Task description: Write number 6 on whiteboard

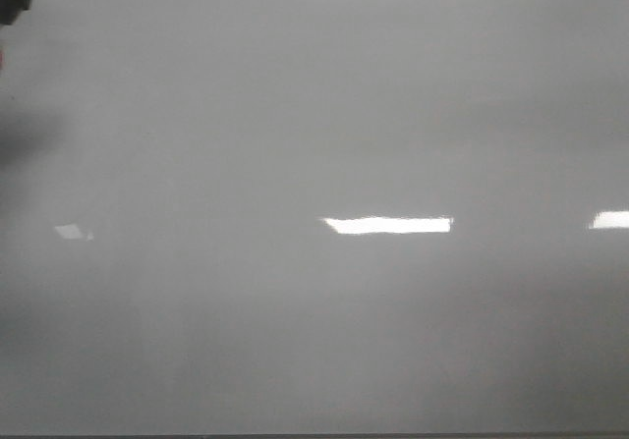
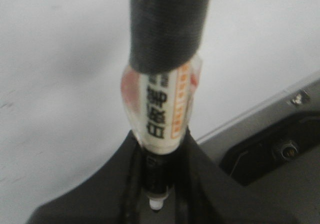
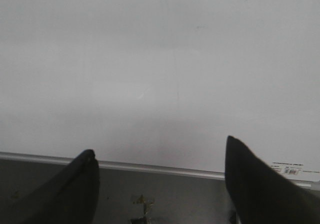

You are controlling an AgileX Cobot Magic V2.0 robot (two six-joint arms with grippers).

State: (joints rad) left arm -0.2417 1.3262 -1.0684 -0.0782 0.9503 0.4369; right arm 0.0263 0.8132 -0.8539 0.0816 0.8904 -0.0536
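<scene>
Slippage is the chief risk judged from here: the marker [image 2: 162, 108] is clamped between the fingers of the left gripper [image 2: 159, 149], and if its round barrel were twisted or pushed back when pressed on the whiteboard [image 1: 314, 115], a broken or crooked stroke would be made. Too little pressure would leave a faint line; too much could skid the tip on the glossy surface. No number 6 is seen on the board yet; only bright light reflections [image 1: 388, 225] are shown, so writing is judged not begun. The board fills the front view, and the left arm is glimpsed only at its upper left corner. The right gripper [image 3: 160, 184] is held with its jaws wide apart, empty, over the board's near metal edge [image 3: 150, 166]. A small label [image 3: 290, 169] is stuck near that edge. Nothing is seen blocking the writing area.
</scene>
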